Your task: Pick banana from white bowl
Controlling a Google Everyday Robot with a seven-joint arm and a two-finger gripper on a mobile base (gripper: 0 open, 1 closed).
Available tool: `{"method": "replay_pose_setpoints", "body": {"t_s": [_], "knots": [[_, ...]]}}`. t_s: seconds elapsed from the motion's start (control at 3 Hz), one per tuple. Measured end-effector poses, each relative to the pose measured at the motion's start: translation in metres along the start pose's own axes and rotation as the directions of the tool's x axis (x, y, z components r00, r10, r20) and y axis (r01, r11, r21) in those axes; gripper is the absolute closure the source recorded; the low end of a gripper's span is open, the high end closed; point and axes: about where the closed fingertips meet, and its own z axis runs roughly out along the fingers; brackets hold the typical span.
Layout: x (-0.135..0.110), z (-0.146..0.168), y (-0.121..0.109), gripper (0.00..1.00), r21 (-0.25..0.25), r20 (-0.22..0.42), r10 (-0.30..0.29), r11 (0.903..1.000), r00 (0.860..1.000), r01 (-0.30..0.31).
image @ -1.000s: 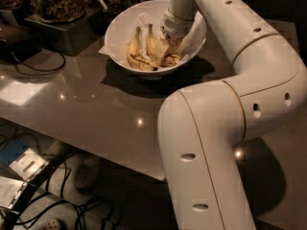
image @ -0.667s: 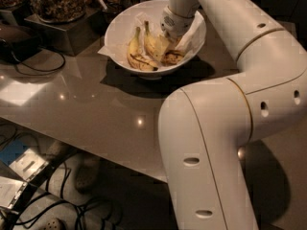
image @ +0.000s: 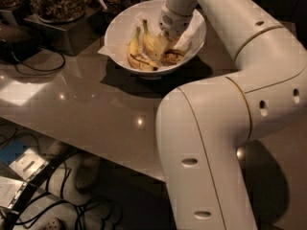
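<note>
The white bowl, lined with crumpled white paper, stands on the grey table near its far edge. Three bananas lie in it. The banana with the greenish stem lies in the middle, with a brown-mottled one to its right. The other yellow banana, marked with black streaks, lies on the left. My gripper reaches down into the bowl from the right and sits right at the mottled banana, with the wrist covering part of the fruit.
Metal trays and a jar of snacks stand at the back left. A black cable lies on the table at the left. My arm's large white links fill the right foreground. Cables and boxes lie on the floor below the table's near edge.
My wrist has shifted slightly up over the bowl. All three bananas are still in the bowl.
</note>
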Motion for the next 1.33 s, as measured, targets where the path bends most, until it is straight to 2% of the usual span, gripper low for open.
{"method": "replay_pose_setpoints", "body": {"t_s": [0.33,0.67,1.0,1.33], "knots": [[0.002,-0.030,0.008,1.00,0.064,-0.004,-0.012,0.9979,1.000,0.012],[0.000,-0.031,0.007,1.00,0.079,0.000,-0.018,0.9967,1.000,0.018],[0.031,-0.068,0.040,1.00,0.081,0.001,-0.044,0.9958,0.999,0.044],[0.031,-0.068,0.040,1.00,0.081,0.001,-0.044,0.9958,0.999,0.044]]}}
